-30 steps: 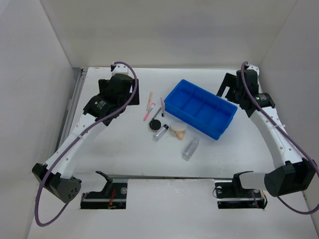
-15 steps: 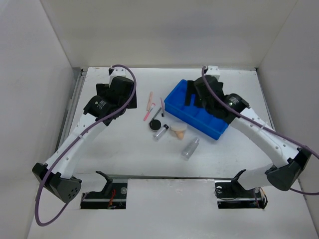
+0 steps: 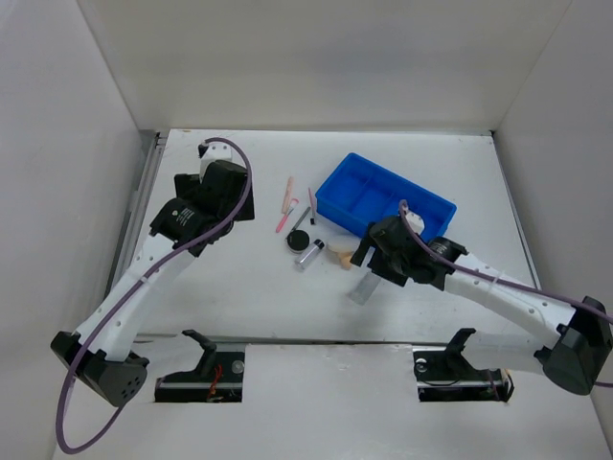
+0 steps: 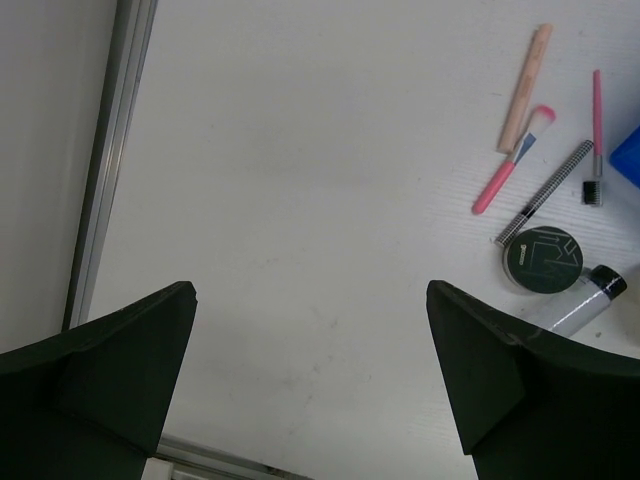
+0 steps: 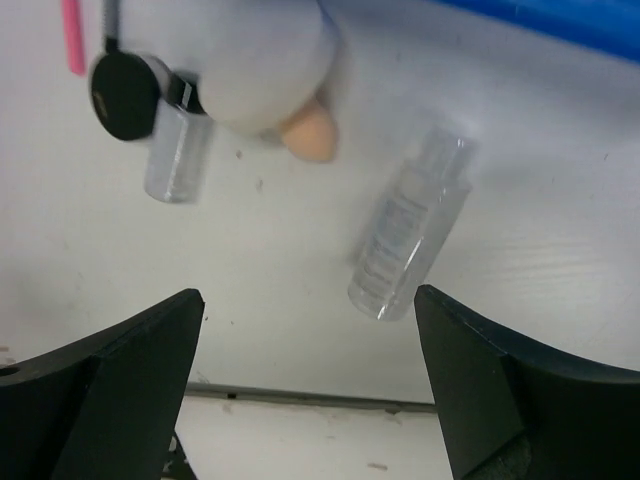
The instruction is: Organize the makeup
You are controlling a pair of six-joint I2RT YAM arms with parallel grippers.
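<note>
White tabletop (image 3: 239,287), enclosed by plain white walls (image 3: 316,57), is serving as the work surface. The blue divided tray (image 3: 407,179) is sitting toward the far right, at an angle. No item is showing in its visible compartments.

**Makeup location.** The makeup is lying loose on the table, clustered just left of and in front of the tray:
- A peach stick (image 4: 525,85), a pink-handled brush (image 4: 510,165) and a striped pencil (image 4: 545,190) are lying side by side at the far end of the cluster.
- The black compact (image 4: 541,262) is resting against the pencil's tip, with the silver-black cylinder (image 4: 580,305) just beside it.
- The beige sponge (image 5: 310,135) is lying near the cylinder.
- The clear bottle (image 5: 410,250) is lying on its side nearest the arm bases, apart from the tray.

**Right gripper** (image 5: 307,295). It is hovering low over the clear bottle. Its jaws are standing wide apart and are gripping nothing. The bottle is lying toward the right-hand finger in the wrist view, without contact. This placement suggests the arm is lining up a grasp on the bottle, the item most exposed to that arm.

**Left gripper** (image 4: 310,290). It is hanging over bare table to the left of the cluster. Its jaws are fully spread and empty. This position is probably keeping it out of the right arm's way.
</note>
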